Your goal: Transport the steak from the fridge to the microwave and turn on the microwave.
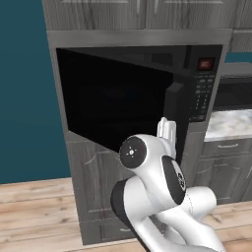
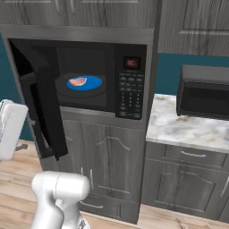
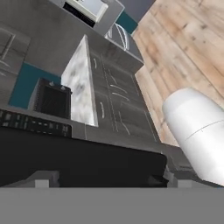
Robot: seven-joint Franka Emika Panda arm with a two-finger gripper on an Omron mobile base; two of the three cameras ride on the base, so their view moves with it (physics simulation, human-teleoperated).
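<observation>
You face dark grey wood-grain cabinets point(image 2: 107, 152) under a teal wall point(image 1: 24, 98); a pale marble-topped bench point(image 2: 188, 127) carries a black toaster oven point(image 2: 203, 91), above light wooden plank floor point(image 1: 34, 211).

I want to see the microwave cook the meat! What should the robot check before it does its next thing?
1. Steak on the blue plate inside the microwave: ok.
2. Microwave door shut: not ok, it hangs wide open.
3. Gripper empty and open: ok, nothing sits between its fingertips.
4. Gripper against the door's edge, ready to push: cannot tell.
5. Keypad free to press: ok, nothing in front of it.
6. Red display lit: ok, though what it reads is too small to tell.
</observation>
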